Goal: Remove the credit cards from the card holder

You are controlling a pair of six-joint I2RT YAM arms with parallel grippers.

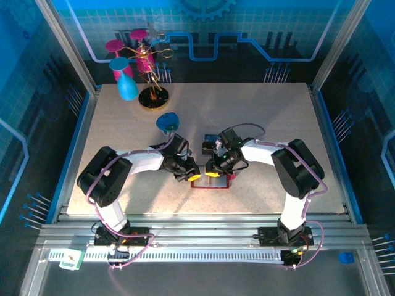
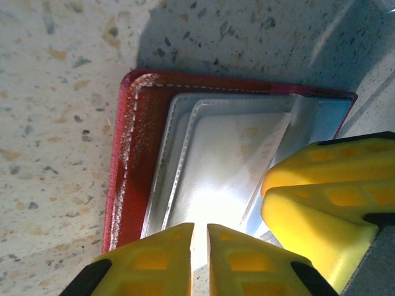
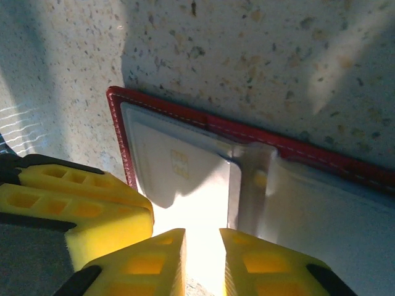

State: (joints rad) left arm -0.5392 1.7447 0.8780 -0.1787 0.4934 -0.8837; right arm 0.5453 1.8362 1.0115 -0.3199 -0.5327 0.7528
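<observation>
The red card holder lies open on the speckled table, with both grippers down on it. In the left wrist view its red edge frames grey pockets, and a pale card sits in them. My left gripper hovers over that card's near edge, its fingers almost touching and nothing pinched between them. My right gripper stands over a pale chip card in the holder, with a narrow gap between its fingers. In the top view the left gripper and right gripper nearly touch.
A gold-based stand carrying pink and blue glasses is at the back left. A blue glass lies behind the left arm. A small blue flat thing rests just behind the right wrist. The table's near edge runs close below the holder.
</observation>
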